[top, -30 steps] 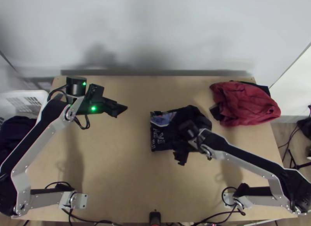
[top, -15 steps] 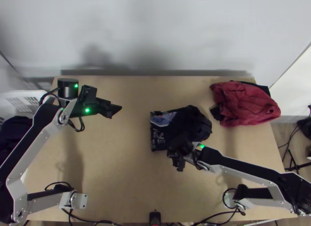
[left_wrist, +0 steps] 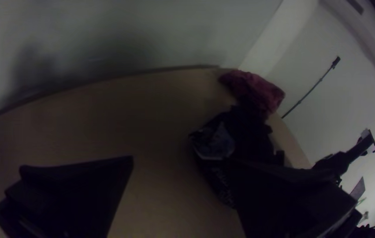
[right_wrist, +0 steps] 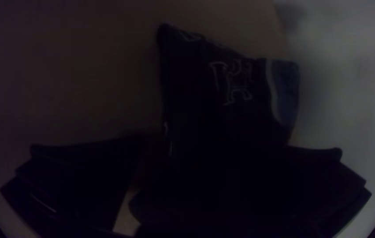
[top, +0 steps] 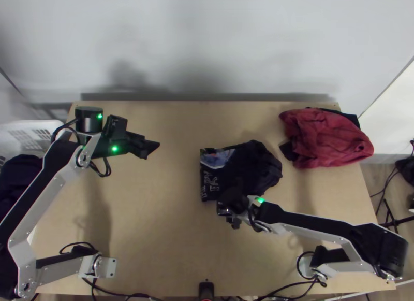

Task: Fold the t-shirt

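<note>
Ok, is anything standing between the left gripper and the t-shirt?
Nothing visible: the top view shows bare table between the left gripper and the dark t-shirt. The right arm is at the shirt's near side; the red cloth lies past its far side.
</note>
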Robot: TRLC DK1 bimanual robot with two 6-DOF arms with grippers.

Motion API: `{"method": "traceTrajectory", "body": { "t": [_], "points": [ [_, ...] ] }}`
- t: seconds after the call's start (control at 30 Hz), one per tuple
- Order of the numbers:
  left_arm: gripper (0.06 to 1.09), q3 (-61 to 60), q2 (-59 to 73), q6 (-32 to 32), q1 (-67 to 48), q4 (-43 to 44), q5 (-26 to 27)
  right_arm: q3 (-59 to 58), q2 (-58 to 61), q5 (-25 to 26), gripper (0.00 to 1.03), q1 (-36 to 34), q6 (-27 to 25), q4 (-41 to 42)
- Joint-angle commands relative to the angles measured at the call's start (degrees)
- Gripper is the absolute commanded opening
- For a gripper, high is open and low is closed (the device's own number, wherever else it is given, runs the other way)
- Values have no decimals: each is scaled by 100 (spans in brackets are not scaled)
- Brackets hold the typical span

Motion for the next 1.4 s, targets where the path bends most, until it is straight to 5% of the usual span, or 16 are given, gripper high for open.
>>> {"method": "traceTrajectory", "body": {
  "t": [0.0, 0.4, 1.1, 1.37],
  "points": [
    [102, -10, 2, 61, 110, 3, 3, -69, 179, 275, 88, 46, -306, 271],
    [102, -2, 63, 105, 171, 20, 3, -307, 284, 574, 88, 11, -1000, 1053],
    [102, -195, 63, 386, 373, 12, 117, -193, 1190, 855, 93, -253, -1299, 1765],
    [102, -221, 63, 474, 505, -6, 231, 10, 1823, 1435, 90, -455, -1730, 2424]
  ]
}}
